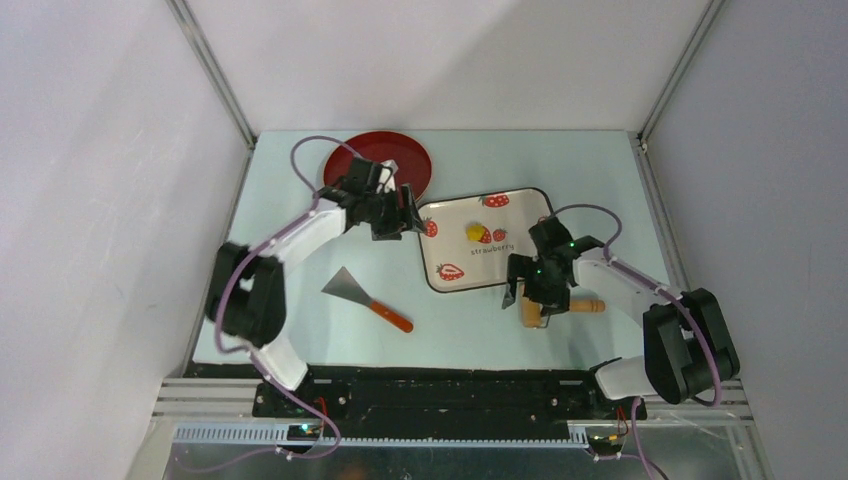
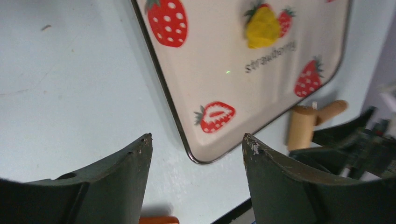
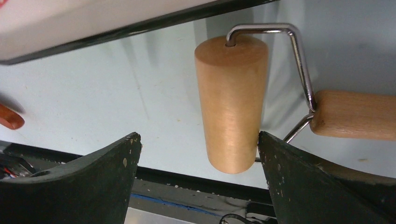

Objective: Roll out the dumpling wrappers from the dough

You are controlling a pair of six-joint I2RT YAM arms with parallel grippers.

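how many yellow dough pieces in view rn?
1. The dough lies near the middle of the strawberry tray, partly over a printed strawberry. No others are visible, though small bits could be hidden.

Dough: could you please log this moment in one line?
dough: lump on tray | roller: on table | right fingers: open over roller

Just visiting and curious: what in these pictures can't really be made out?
- Red plate: top view, the left arm covers part of it.
- Roller: right wrist view, handle cut off by the right edge.
- Yellow dough: top view, too small to judge its shape.
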